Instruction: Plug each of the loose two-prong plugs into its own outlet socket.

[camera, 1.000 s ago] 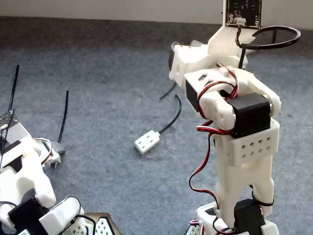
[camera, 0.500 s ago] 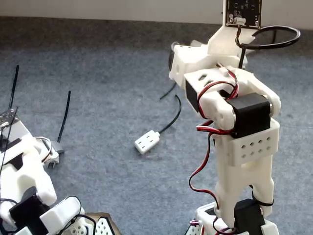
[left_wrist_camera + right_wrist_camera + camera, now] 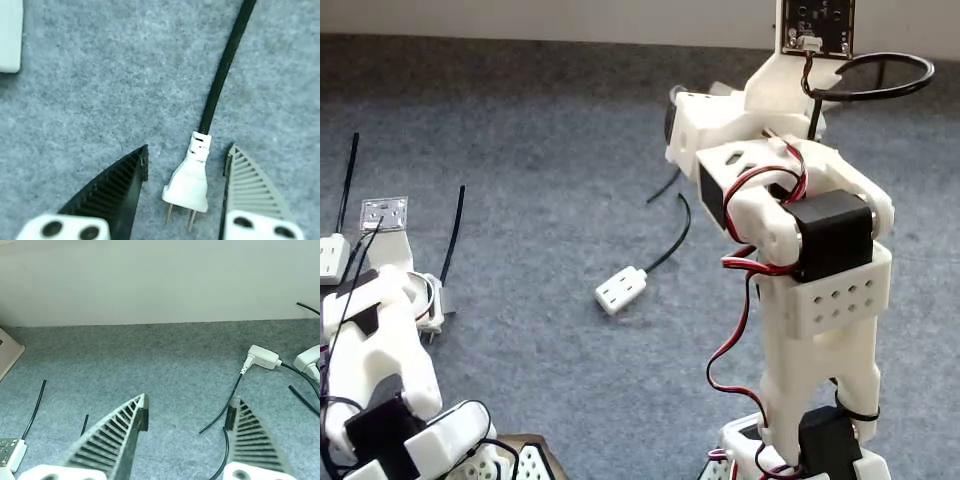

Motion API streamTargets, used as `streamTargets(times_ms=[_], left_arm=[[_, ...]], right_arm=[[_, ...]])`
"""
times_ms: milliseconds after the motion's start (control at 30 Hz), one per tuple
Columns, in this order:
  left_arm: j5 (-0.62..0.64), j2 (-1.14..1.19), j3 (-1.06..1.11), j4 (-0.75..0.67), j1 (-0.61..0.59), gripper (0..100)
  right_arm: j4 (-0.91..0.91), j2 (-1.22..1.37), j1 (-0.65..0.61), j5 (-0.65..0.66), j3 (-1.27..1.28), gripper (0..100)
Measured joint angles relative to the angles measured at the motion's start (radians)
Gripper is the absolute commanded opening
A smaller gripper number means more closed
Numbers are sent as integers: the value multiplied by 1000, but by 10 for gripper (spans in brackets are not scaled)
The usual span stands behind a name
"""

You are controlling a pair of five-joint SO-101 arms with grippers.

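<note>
Two grippers, both spread wide. Left gripper straddles the white two-prong plug lying on grey carpet, not yet pinched, so prob. the grasp step. Next: close on the plug body, carry it to outlet socket mid-table, align prongs w/ slots. Right gripper holds nothing.

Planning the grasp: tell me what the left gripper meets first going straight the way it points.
Likely the white two-prong plug, lying between the open left gripper fingertips, which would touch the grey carpet on either side; depth is hard to judge.
</note>
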Motion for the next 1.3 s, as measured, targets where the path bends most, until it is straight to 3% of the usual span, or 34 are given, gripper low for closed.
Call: streamTargets(times_ms=[500,767,1000,1300], left_arm=[[-40,3,-112,362,121,266],[-37,3,-123,373,193,266],[38,3,-123,373,242,266],[46,3,-123,239,265,266]], right_arm=[[0,0,0,0,0,250],[0,0,0,0,0,250],[0,0,0,0,0,250],[0,0,0,0,0,250]])
